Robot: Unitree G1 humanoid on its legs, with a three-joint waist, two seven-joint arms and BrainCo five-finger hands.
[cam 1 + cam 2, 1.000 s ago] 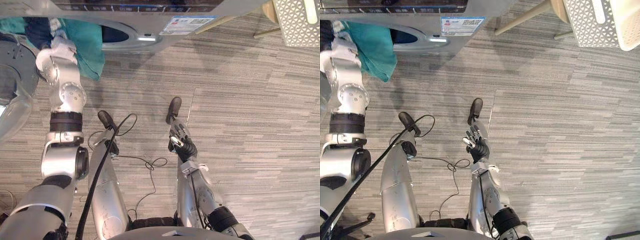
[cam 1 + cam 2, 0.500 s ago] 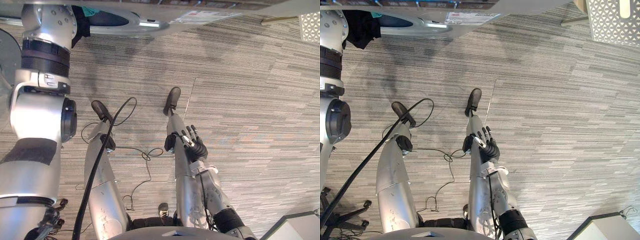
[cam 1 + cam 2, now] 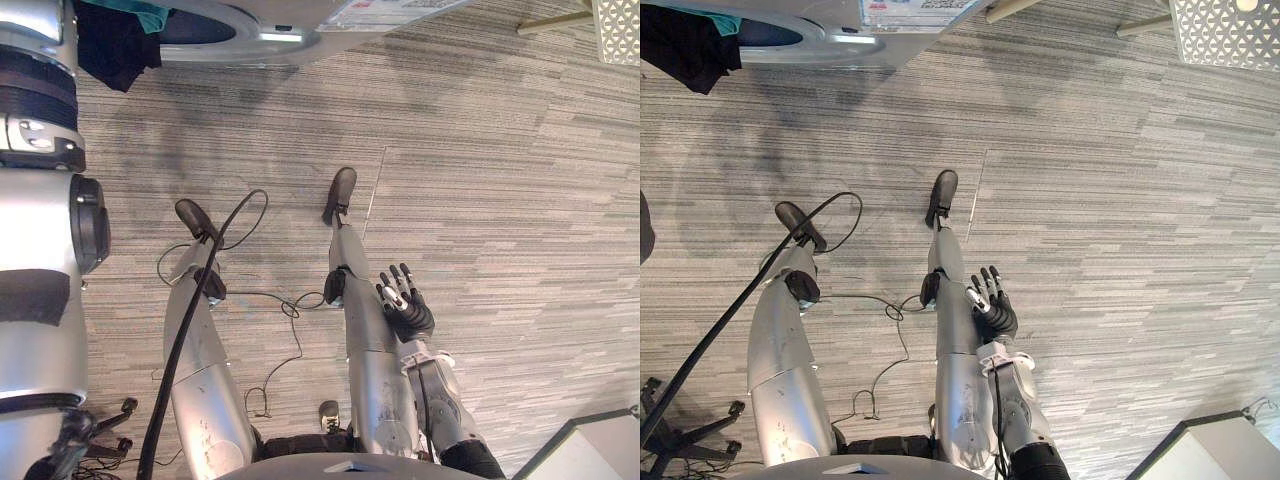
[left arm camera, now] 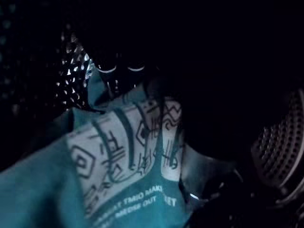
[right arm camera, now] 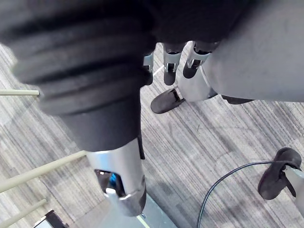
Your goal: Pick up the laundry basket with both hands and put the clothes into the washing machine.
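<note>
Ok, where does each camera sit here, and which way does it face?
Left eye view: on the head, looking down at the grey striped carpet floor and grey washing machine front; left arm and open right hand show.
Right eye view: beside it, same scene; both share the white perforated laundry basket corner.
Left wrist view: on the left hand, facing into the dark drum at a teal printed garment.
Right wrist view: along the right hand's straight fingers, facing the floor.
</note>
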